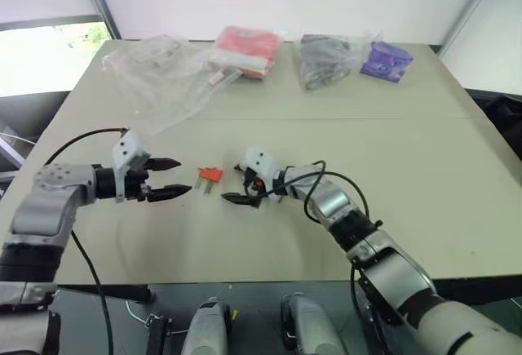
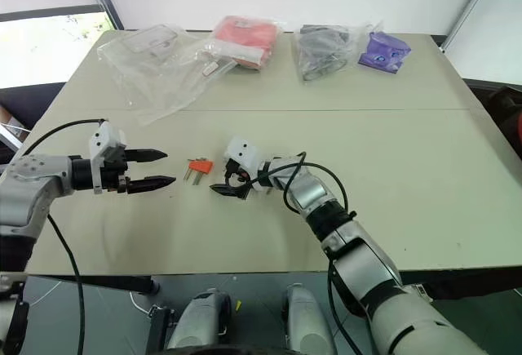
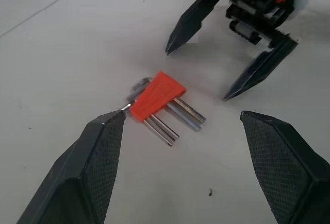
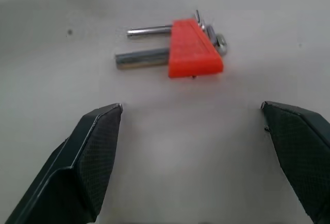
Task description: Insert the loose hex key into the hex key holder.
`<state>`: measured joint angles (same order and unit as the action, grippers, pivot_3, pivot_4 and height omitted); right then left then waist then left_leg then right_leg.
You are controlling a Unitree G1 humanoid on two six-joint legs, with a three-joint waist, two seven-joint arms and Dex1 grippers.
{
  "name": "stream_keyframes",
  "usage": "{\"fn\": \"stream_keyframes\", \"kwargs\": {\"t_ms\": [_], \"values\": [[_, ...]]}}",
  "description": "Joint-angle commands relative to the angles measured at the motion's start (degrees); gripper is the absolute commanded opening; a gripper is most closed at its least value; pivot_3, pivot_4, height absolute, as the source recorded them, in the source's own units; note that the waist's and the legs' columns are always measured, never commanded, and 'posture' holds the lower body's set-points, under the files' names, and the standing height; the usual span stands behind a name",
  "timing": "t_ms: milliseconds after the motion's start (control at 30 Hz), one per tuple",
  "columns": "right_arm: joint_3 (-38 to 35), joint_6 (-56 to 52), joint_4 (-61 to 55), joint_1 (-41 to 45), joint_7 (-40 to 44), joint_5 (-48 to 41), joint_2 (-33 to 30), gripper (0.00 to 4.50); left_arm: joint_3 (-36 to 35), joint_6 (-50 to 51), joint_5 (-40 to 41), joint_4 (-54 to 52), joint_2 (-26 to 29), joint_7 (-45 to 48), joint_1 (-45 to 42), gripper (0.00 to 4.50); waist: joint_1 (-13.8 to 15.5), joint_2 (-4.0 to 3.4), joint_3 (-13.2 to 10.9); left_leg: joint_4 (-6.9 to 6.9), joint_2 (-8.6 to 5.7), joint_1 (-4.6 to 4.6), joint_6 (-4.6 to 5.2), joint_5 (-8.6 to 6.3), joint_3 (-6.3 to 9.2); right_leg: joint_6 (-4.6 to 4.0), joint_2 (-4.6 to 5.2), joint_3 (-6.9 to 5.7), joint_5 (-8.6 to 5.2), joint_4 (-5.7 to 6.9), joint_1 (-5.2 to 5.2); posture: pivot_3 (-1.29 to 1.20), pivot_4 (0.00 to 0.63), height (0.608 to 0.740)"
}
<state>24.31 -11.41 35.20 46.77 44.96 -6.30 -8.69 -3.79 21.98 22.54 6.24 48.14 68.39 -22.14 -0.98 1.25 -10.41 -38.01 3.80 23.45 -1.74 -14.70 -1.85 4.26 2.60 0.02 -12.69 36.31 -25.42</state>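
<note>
Head view: While both claws stand spread and empty, left claw (image 1: 173, 179) and right claw (image 1: 242, 189) flank the hex key holder (image 1: 210, 175) at centre frame on the worktop (image 1: 424, 151); approach step.
Left wrist: holder mid-frame, short keys seated.
Right wrist: loose hex key unclear; locate it next.
Containers: bags (image 1: 163, 65) along top edge, contents unclear.

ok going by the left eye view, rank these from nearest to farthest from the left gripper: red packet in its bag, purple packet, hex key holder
1. The hex key holder, on the table just ahead of the open left gripper, between it and the right gripper.
2. The red packet, at the table's far edge, near the middle.
3. The purple packet, at the far edge toward the robot's right.
</note>
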Motion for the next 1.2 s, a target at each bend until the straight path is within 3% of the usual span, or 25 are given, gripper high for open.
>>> {"fn": "stream_keyframes", "kwargs": {"t_ms": [33,267,667,767,933,1200], "values": [[-2.6,5.3,7.8,3.8,2.2,0.9,2.3,4.5,-3.0,1.2,1.7,-3.3,0.0,-1.9,0.8,3.73,-0.1,0.0,0.0,0.0,0.0,-0.01,0.0,0.0,0.02,0.0,-0.01,0.0,0.0,0.02,0.0,0.0,0.15,0.739],[-4.5,12.2,19.6,8.6,2.7,4.4,5.9,4.5,-3.6,1.6,2.1,-5.0,-0.3,-4.2,2.1,3.73,-0.2,0.0,0.0,0.01,0.02,-0.08,-0.01,0.0,0.02,0.0,-0.02,0.0,0.01,0.11,0.0,0.0,0.15,0.739],[-6.3,16.9,24.7,9.9,3.0,8.9,11.1,4.5,-2.9,0.5,1.4,-4.8,-1.2,-6.4,2.9,3.73,-1.2,-0.01,0.0,0.02,0.03,-0.12,-0.01,0.0,0.03,0.0,-0.03,0.0,0.01,0.22,0.0,0.0,0.15,0.739],[-6.5,17.4,25.1,9.6,2.7,9.7,11.7,3.66,-2.7,0.3,1.2,-4.6,-1.4,-7.0,2.9,3.77,-1.6,-0.01,0.0,0.03,0.03,-0.12,-0.01,0.0,0.03,0.0,-0.02,0.0,0.01,0.23,0.0,0.0,0.15,0.739],[-7.2,18.6,26.2,9.5,1.9,11.0,11.6,1.14,-2.7,0.0,0.8,-4.5,-1.7,-7.4,3.1,3.77,-1.5,-0.02,0.0,0.03,0.02,-0.16,-0.01,0.01,0.05,0.0,-0.01,0.0,0.01,0.33,-0.01,0.0,0.15,0.739],[-7.5,22.9,23.6,10.1,0.5,12.6,8.8,1.02,-2.6,-0.9,-0.1,-2.6,-1.9,-7.2,2.4,3.77,-1.4,-0.03,0.0,0.02,0.01,-0.17,-0.03,0.02,0.06,-0.01,0.0,0.0,0.0,0.36,0.0,0.0,0.15,0.739]]}}
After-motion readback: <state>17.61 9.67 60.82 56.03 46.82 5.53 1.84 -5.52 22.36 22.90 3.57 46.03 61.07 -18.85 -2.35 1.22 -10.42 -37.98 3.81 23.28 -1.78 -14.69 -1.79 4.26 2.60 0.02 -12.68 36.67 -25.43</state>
